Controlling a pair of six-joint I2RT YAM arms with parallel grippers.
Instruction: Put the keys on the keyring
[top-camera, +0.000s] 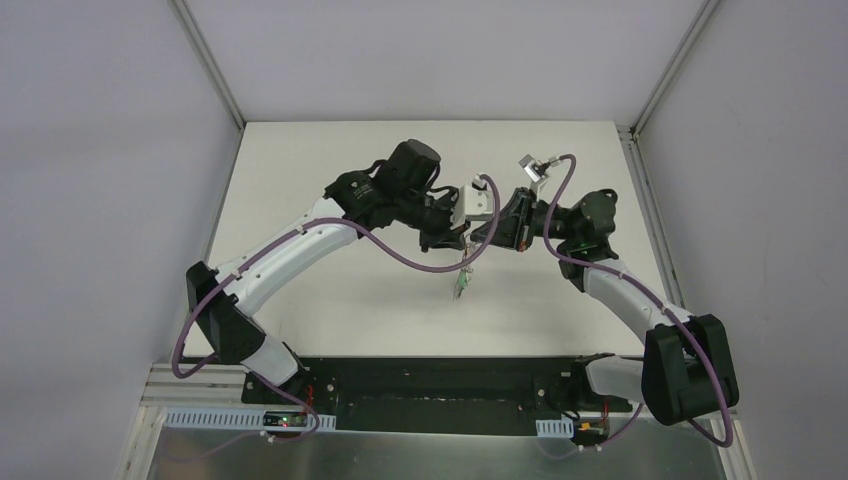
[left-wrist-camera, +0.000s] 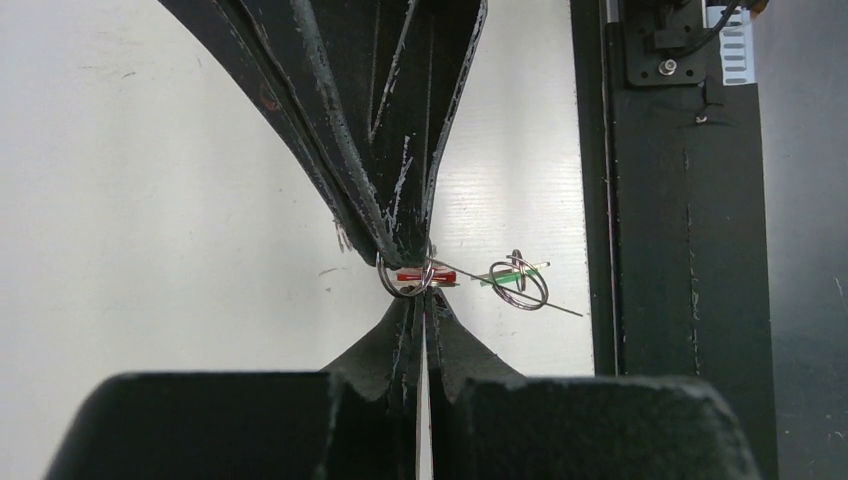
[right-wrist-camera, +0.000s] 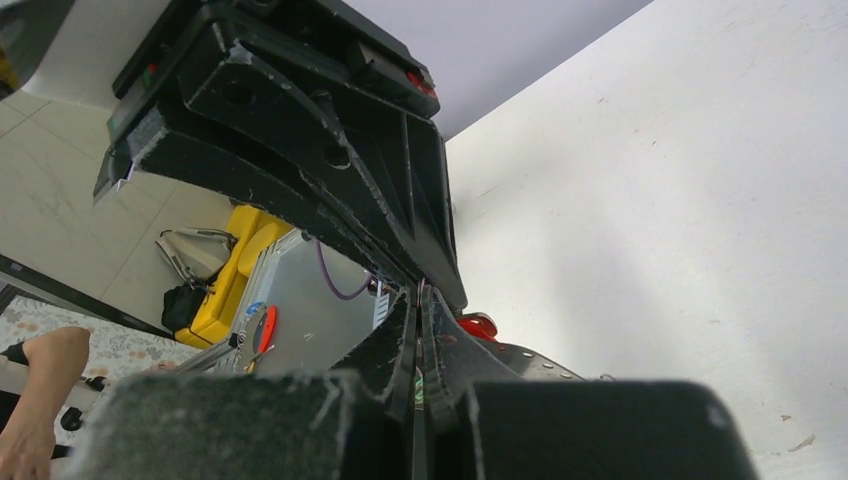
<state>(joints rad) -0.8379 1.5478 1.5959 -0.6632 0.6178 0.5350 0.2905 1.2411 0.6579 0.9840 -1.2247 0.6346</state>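
Observation:
Both grippers meet tip to tip above the middle of the table. My left gripper (left-wrist-camera: 421, 300) is shut, its tips pinching the bottom of the small split ring of the red key (left-wrist-camera: 418, 275). From above, my right gripper (left-wrist-camera: 402, 252) is shut on the same spot. The flat grey plate of the keyring (left-wrist-camera: 540, 300) runs out from its tips, seen edge-on. The green key (left-wrist-camera: 512, 272) (top-camera: 460, 287) hangs on that plate by its small rings, and dangles below the grippers in the top view. In the right wrist view the right gripper (right-wrist-camera: 418, 292) is shut, with the red key's head (right-wrist-camera: 478, 325) beside it.
The white table (top-camera: 330, 290) lies below both arms. A black base rail (left-wrist-camera: 690, 250) runs along its near edge. White walls enclose the left, back and right sides.

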